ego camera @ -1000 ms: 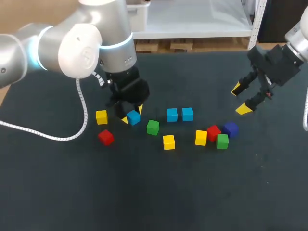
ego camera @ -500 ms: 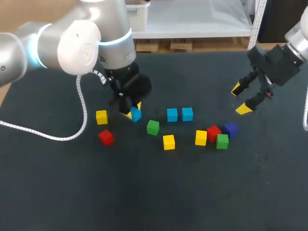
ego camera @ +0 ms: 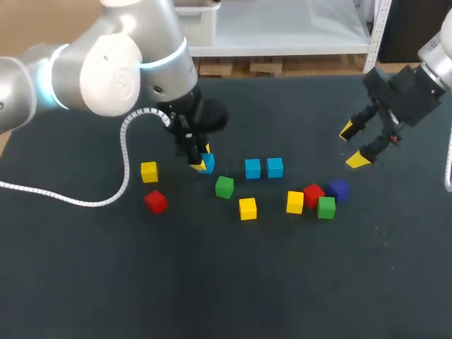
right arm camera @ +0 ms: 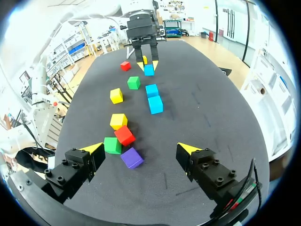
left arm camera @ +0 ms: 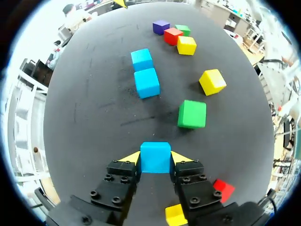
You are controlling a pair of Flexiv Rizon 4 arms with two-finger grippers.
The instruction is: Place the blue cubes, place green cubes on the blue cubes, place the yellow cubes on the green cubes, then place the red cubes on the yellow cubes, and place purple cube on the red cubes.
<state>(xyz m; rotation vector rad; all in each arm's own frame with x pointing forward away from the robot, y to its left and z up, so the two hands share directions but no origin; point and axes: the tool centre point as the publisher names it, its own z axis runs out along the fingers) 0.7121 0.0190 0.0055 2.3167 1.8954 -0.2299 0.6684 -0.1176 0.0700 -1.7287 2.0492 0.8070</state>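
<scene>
Table: table [ego camera: 212,282] under a dark matte sheet, faintly scuffed in the left wrist view.
Cubes: small blocks with flat smooth faces and crisp edges, each one solid colour. Material cannot be told.
Grippers: black bolted finger bodies ending in yellow wedge tips.
Left gripper: left gripper [left arm camera: 155,159] has its fingers narrow, pressed on two opposite side faces of the held blue cube [left arm camera: 155,156].
Held cube: sits squarely between the tips, top face showing. Whether it touches the sheet cannot be told.
Ahead of left fingers: second blue cube [ego camera: 253,168] and third blue cube [ego camera: 275,167], just beside each other. The middle green cube [ego camera: 224,186] lies nearer, off to one side.
Right gripper: right gripper [ego camera: 353,145] has its fingers wide apart with nothing between them. It hangs above the table near the cluster.
Cluster: cluster yellow cube [ego camera: 295,202], cluster red cube [ego camera: 313,195], cluster green cube [ego camera: 326,207] and purple cube [ego camera: 340,189], bunched close together.
Loose: middle yellow cube [ego camera: 248,208]. The outer yellow cube [ego camera: 149,171] and outer red cube [ego camera: 155,201] sit near each other.
Count: blue 3, yellow 3, green 2, red 2, purple 1. Total 11.
</scene>
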